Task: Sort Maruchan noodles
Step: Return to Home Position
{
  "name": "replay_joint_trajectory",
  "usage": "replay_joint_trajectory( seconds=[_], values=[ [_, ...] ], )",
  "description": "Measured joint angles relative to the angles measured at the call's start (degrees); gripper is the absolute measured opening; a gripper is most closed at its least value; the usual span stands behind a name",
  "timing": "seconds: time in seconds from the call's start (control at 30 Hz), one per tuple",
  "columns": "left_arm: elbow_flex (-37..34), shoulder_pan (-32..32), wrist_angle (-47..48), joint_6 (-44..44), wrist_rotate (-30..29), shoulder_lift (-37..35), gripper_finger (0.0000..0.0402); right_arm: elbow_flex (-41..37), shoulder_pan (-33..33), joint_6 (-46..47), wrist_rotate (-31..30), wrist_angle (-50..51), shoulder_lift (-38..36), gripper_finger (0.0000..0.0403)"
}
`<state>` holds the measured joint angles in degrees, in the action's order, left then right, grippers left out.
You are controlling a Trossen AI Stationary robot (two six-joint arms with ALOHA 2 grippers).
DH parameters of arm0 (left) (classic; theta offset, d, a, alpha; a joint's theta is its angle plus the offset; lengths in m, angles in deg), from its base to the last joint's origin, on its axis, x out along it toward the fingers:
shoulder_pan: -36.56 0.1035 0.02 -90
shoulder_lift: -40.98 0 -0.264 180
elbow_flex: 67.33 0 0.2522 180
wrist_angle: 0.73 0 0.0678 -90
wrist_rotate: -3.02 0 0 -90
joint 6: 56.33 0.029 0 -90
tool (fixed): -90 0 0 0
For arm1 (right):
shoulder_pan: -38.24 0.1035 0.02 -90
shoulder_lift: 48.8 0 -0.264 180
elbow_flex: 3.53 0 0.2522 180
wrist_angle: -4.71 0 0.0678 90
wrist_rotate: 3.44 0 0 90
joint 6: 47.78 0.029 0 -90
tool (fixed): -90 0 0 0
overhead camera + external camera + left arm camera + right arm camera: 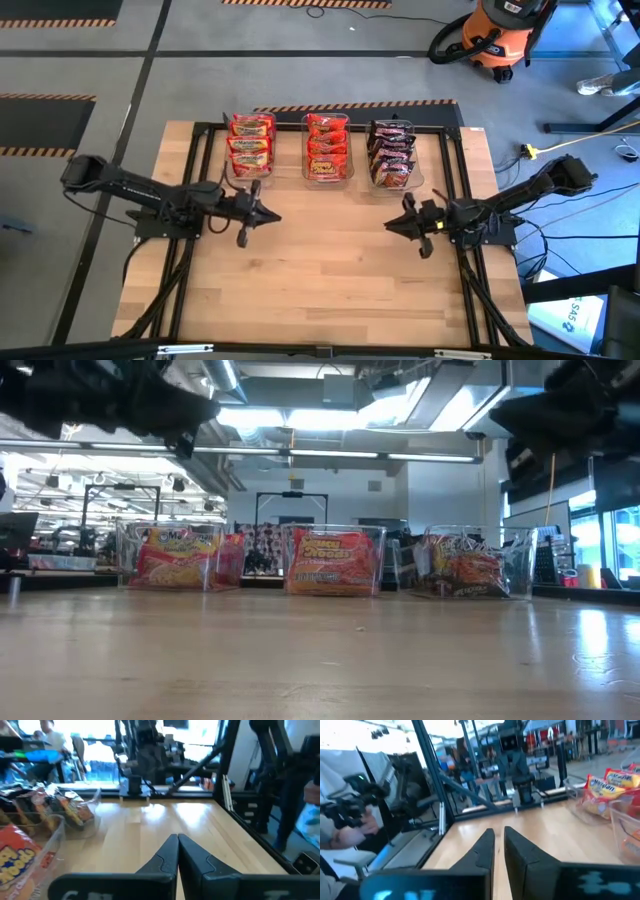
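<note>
Bins (pixel 327 183) of noodles (pixel 326 150) line the table's (pixel 330 275) far edge; both jaws hover inboard.

Bright ceiling strip lights (pixel 300 418) glare overhead, leaving soft sheen on the wooden table (pixel 330 660).

**Three colour groups**

Red-and-yellow packets (pixel 251 140) lie by the table's (pixel 330 280) far-left corner. Orange-and-red packets (pixel 326 150) are at the far edge's middle, and dark brown-black packets (pixel 391 155) are toward the far-right corner. The table is pale wood grain, framed in black.
</note>
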<state>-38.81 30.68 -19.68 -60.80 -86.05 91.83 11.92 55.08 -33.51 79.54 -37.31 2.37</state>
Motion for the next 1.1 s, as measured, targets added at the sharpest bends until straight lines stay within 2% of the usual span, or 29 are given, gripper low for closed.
replay_joint_trajectory(
  seconds=[0.2,0.3,0.5,0.7,0.8,1.1],
  values=[
    [-9.68,3.41,-15.32,-4.13,-0.06,-0.42,0.0002,-1.26,0.07,0.25,-1.41,-0.14,-1.80,0.0023],
    [-13.50,4.54,-18.86,-5.33,-0.19,-2.80,0.0005,-1.26,0.06,0.31,-1.39,0.74,-1.67,0.0023],
    [-14.35,5.63,-12.25,-6.91,0.48,-11.26,0.0001,-1.26,0.04,1.98,-1.69,1.57,-2.16,0.0023],
    [-14.33,5.66,1.42,-7.00,-5.69,-22.81,0.0007,-1.26,0.07,3.41,-5.52,4.36,-3.01,0.0023],
    [-14.33,5.66,9.10,-6.67,-5.92,-29.62,0.0005,-1.26,0.06,3.37,-5.90,5.53,-4.02,0.0023],
    [-14.33,5.66,26.36,-5.48,-6.02,-48.22,0.0007,-1.26,0.00,3.41,-5.88,18.42,-13.20,0.0023]
  ],
)
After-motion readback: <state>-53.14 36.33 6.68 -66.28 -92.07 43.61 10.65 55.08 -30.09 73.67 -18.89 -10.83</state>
